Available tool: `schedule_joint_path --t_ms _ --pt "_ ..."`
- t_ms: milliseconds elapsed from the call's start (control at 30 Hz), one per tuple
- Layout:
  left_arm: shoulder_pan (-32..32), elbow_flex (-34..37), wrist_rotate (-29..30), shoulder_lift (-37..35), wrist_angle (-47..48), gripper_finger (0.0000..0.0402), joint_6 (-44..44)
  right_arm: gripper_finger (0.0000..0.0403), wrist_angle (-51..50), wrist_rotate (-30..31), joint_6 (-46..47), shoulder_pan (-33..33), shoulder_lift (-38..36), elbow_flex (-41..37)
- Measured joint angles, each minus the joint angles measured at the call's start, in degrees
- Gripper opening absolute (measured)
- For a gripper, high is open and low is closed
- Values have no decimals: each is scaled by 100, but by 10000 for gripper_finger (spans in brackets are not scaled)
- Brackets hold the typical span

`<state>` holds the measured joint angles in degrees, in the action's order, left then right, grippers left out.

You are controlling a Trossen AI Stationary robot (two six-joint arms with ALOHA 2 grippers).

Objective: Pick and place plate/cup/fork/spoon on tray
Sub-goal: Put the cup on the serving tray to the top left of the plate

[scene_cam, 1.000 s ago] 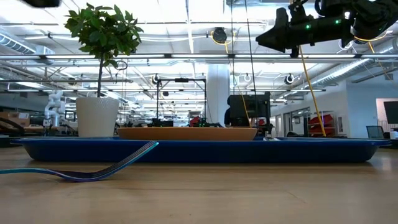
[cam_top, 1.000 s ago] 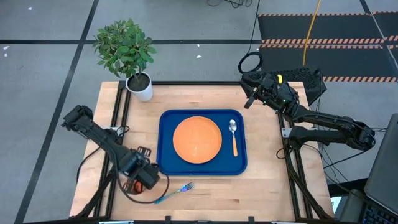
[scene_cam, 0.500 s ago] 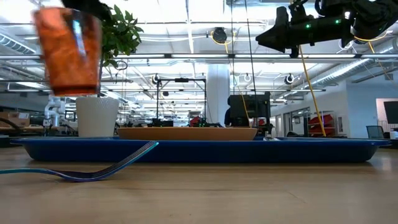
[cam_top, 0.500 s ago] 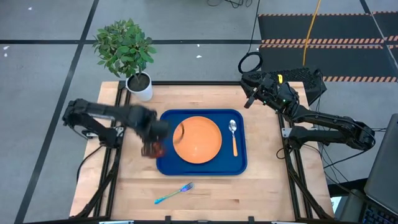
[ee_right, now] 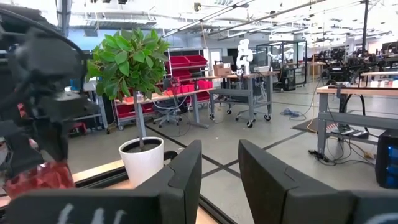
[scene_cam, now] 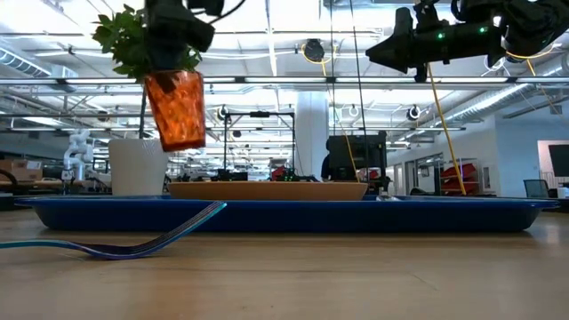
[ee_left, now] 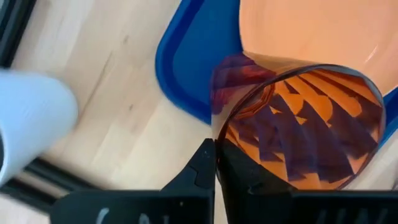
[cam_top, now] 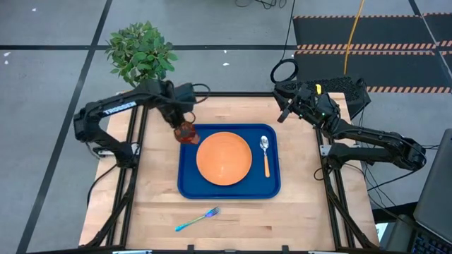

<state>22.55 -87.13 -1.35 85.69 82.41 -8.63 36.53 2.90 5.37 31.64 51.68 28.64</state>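
The wooden table (cam_top: pixel 296 212) carries the dark blue tray (cam_top: pixel 189 185) at its middle, with the orange plate (cam_top: pixel 224 158) at the tray's centre and the orange-handled spoon (cam_top: pixel 265 155) along its right edge. The blue-handled fork (cam_top: pixel 198 218) lies near the table's front edge. The left gripper (cam_top: pixel 183 121) is clamped on the red-brown cup (cam_top: pixel 186 133), held above the tray's far left corner. The right gripper (cam_top: pixel 284 113) hangs over the table's far right corner, fingers apart.

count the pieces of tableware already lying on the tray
2. The orange plate lies mid-tray, the spoon beside it toward the right arm. The cup hangs in the left gripper; the fork lies on the table.
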Motion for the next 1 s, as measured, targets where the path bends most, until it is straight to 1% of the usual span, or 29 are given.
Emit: schedule_joint_path --t_ms 167,400,667,1000 --pt "414 0 -5 268 25 4 513 100 12 0 -7 0 0 0" --pt "772 -2 57 502 -160 4 602 100 11 0 -141 2 0 0" --pt "766 -2 142 973 -155 4 709 100 13 0 -153 2 0 0" --pt "765 -2 142 1150 -299 4 900 100 13 2 -175 2 0 0"
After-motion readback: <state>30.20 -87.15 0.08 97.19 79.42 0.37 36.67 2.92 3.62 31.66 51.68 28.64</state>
